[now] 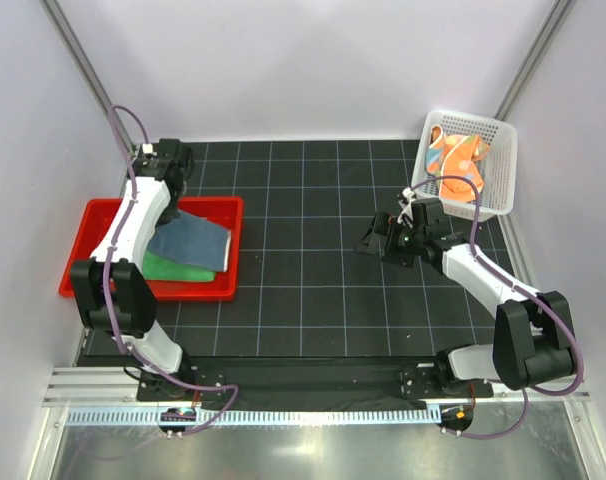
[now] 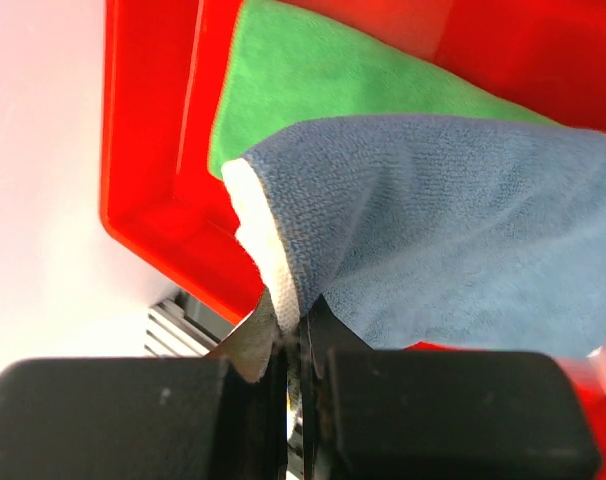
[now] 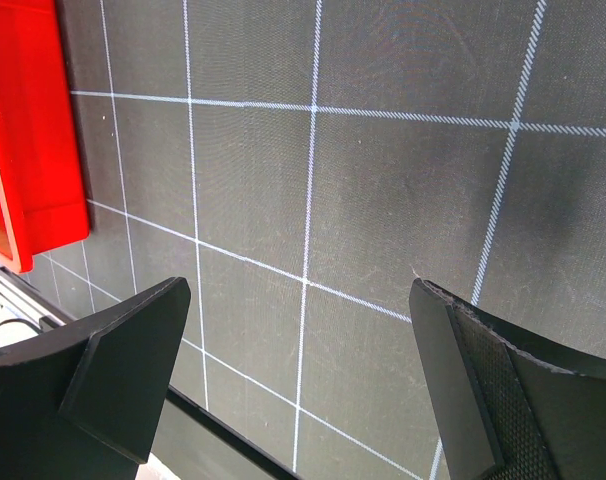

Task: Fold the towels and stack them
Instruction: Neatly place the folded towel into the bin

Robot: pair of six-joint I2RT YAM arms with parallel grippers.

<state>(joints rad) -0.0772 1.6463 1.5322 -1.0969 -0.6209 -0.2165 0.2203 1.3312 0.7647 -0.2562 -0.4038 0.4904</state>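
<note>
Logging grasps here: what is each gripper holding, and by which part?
The left gripper pinches the blue towel by its pale-edged corner. The right gripper is open and holds nothing.

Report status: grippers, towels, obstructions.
Left gripper shut on blue towel, atop green towel in red tray. Right gripper open, empty. Orange towel crumpled in basket. Nothing blocking.
</note>
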